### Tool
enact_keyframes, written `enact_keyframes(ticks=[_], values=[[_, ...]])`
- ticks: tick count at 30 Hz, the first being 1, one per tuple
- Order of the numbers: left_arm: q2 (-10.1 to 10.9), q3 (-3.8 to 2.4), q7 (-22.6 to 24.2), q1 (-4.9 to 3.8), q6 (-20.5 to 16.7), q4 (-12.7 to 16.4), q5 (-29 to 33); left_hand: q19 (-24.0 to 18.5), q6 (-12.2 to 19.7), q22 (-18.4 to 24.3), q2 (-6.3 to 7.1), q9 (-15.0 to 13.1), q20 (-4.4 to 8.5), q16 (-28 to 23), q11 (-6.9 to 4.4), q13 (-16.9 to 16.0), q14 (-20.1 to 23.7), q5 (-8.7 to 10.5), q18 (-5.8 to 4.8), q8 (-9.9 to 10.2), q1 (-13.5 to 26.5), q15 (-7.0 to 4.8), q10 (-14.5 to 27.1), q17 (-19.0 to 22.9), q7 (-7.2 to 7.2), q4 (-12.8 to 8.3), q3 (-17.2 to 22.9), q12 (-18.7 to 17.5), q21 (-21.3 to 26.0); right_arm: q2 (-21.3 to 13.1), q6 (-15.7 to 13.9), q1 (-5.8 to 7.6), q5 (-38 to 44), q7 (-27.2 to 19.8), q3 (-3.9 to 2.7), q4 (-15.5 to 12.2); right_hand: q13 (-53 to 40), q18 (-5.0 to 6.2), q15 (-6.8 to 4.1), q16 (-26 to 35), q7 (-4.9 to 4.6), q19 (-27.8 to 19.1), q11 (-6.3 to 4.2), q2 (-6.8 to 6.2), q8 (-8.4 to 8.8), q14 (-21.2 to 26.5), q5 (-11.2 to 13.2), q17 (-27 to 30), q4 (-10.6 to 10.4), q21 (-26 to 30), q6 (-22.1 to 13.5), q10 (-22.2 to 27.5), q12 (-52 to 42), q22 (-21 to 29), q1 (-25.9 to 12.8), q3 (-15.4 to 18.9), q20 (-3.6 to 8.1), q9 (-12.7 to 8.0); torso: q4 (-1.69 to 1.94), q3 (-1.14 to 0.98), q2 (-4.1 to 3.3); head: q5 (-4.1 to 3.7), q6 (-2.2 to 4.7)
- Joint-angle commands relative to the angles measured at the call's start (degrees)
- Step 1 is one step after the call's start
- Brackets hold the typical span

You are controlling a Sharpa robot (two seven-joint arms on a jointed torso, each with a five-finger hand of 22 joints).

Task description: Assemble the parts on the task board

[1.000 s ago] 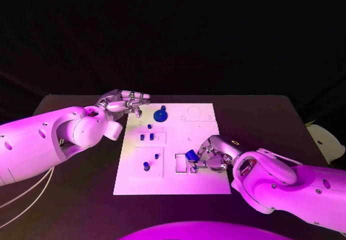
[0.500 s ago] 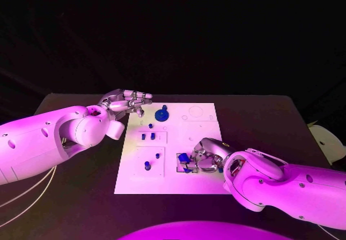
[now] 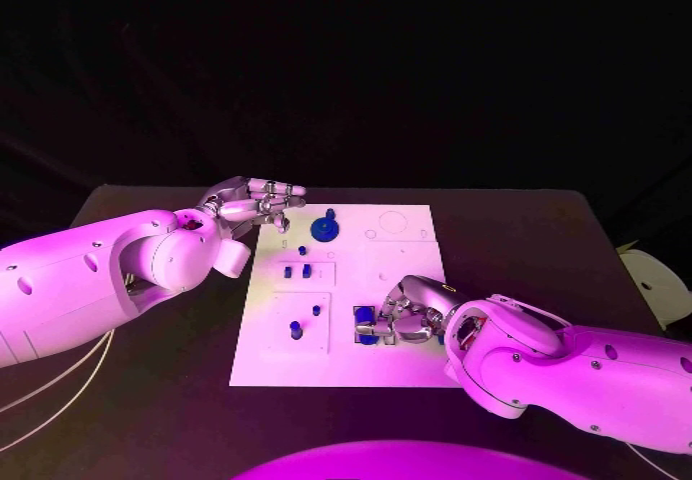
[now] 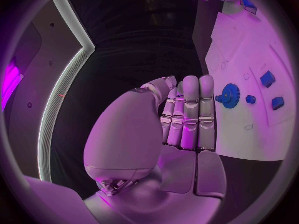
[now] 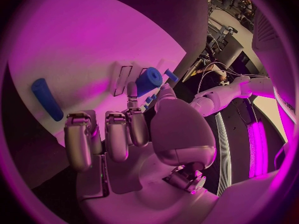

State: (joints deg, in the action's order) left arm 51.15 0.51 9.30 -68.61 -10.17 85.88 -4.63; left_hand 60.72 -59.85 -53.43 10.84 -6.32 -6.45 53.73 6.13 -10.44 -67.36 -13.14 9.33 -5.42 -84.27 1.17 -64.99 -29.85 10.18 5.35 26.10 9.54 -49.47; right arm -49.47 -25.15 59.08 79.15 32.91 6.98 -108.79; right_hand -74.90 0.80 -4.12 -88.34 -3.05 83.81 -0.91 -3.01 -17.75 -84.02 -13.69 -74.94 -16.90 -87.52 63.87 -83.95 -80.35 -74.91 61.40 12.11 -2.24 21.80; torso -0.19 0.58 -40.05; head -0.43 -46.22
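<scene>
The black matte table (image 3: 548,230) is covered at its middle by the flat white rectangular task board (image 3: 397,370), into which shallow rectangular recesses are cut. At the board's near right part the silver right hand (image 3: 408,310) is lowered, and a short blue cylindrical part (image 3: 365,317) is grasped between its fingers over a recess. Past the board's far left corner the silver left hand (image 3: 257,203) is held with fingers straight, together, grasping nothing. A toothed blue gear (image 3: 323,230) is seated near the far edge, and two small blue blocks (image 3: 297,271) stand in a left recess.
</scene>
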Motion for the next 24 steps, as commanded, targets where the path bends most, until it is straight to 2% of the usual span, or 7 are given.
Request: enact_keyframes(ticks=[1,4,8,13,18,21,24], values=[[-0.1,-0.04,0.2,-0.06,0.9,0.2,0.0,0.2,0.3,0.0,-0.26,0.0,-0.19,0.3,0.08,-0.1,0.1,0.12,0.62,-0.2,0.3,0.37,0.4,0.0,0.24,0.0,-0.3,0.4,0.3,0.1,-0.1,-0.05,1.2,0.2,0.00,0.1,-4.7,-0.17,-0.32,-0.1,-0.04,5.0,-0.13,-1.21,0.00,-5.2,3.1,-11.4,0.0,0.3,-0.5,-0.2,0.4,-14.3,-1.9,-0.3,0.28,0.3,-0.01,0.02,0.02,0.01,0.04],[0.0,-0.04,0.2,-0.06,0.9,0.2,0.0,0.2,0.3,0.0,-0.26,0.0,-0.19,0.3,0.08,-0.1,0.1,0.12,0.62,-0.2,0.3,0.37,0.4,0.0,0.24,0.0,-0.3,0.4,0.3,0.1,-0.6,-0.05,1.8,0.1,0.00,0.1,-4.3,-0.09,-0.22,0.0,-0.17,4.8,0.04,-3.40,0.10,-5.1,6.3,-11.2,-0.1,0.7,-0.9,0.1,1.0,-14.2,-4.6,-1.5,0.18,0.8,0.00,0.01,0.02,-0.01,0.05],[0.0,-0.04,0.2,-0.06,0.9,0.2,0.0,0.2,0.3,0.0,-0.26,0.0,-0.19,0.3,0.08,-0.1,0.1,0.12,0.62,-0.2,0.3,0.37,0.4,0.0,0.24,0.0,-0.3,0.4,0.3,0.0,-0.9,-0.06,2.4,-0.2,0.00,-0.4,-4.4,-0.07,-0.18,0.0,-0.22,4.8,0.08,-3.69,0.13,-5.1,6.4,-11.2,-0.1,0.8,-1.1,0.1,1.0,-14.1,-5.0,-2.0,0.14,0.9,0.02,0.00,0.02,-0.07,0.06],[0.1,-0.04,0.2,-0.06,0.9,0.2,0.0,0.2,0.3,0.1,-0.28,0.1,-0.20,0.3,0.08,-0.1,0.1,0.12,0.62,-0.2,0.3,0.38,0.4,0.1,0.25,0.0,-0.3,0.4,0.4,-0.6,-1.1,-0.10,3.1,-0.6,0.00,-1.5,-4.7,-0.13,-0.19,-0.1,-0.16,4.9,0.03,-2.52,-0.01,-5.2,2.9,-11.5,0.0,0.5,-1.0,-0.1,0.8,-14.2,-4.1,-3.4,0.10,1.4,0.00,-0.02,0.00,-0.07,0.06],[0.2,-0.04,0.1,-0.06,1.0,0.2,0.0,0.2,0.3,0.1,-0.28,0.1,-0.20,0.3,0.08,-0.1,0.1,0.12,0.62,-0.2,0.3,0.38,0.4,0.1,0.25,0.0,-0.3,0.4,0.4,-1.4,-0.9,-0.19,4.3,-0.6,0.00,-2.6,-5.1,-0.22,-0.37,-0.2,0.12,5.1,-0.19,-0.41,-0.30,-5.2,-2.2,-11.7,0.5,0.1,-0.7,-0.4,0.6,-14.3,0.3,-4.7,0.25,2.1,-0.04,-0.02,0.01,-0.03,0.04],[0.2,-0.04,0.1,-0.06,1.0,0.2,0.0,0.2,0.3,0.1,-0.28,0.1,-0.20,0.3,0.08,-0.1,0.1,0.12,0.62,-0.2,0.3,0.38,0.4,0.1,0.25,0.0,-0.3,0.4,0.4,-1.8,-0.4,-0.21,4.8,-0.5,0.00,-3.0,-5.7,-0.27,-0.59,-0.2,0.44,5.2,-0.47,-0.04,-0.79,-5.3,-5.0,-11.8,1.1,-0.1,-0.2,-0.7,0.1,-14.4,3.6,-5.0,0.40,2.6,-0.06,0.00,0.05,0.01,-0.01],[0.2,-0.04,0.0,-0.06,1.0,0.2,0.0,0.2,0.3,0.1,-0.28,0.1,-0.20,0.3,0.08,-0.1,0.1,0.12,0.62,-0.2,0.3,0.38,0.4,0.1,0.25,0.0,-0.3,0.4,0.4,-1.9,0.2,-0.23,5.1,-0.5,0.00,-3.2,-6.1,-0.32,-0.75,-0.3,0.67,5.3,-0.68,0.08,-1.20,-5.3,-5.8,-11.9,1.6,-0.4,0.2,-0.9,-0.2,-14.5,5.7,-5.1,0.54,3.0,-0.03,0.00,0.04,0.01,-0.01]])
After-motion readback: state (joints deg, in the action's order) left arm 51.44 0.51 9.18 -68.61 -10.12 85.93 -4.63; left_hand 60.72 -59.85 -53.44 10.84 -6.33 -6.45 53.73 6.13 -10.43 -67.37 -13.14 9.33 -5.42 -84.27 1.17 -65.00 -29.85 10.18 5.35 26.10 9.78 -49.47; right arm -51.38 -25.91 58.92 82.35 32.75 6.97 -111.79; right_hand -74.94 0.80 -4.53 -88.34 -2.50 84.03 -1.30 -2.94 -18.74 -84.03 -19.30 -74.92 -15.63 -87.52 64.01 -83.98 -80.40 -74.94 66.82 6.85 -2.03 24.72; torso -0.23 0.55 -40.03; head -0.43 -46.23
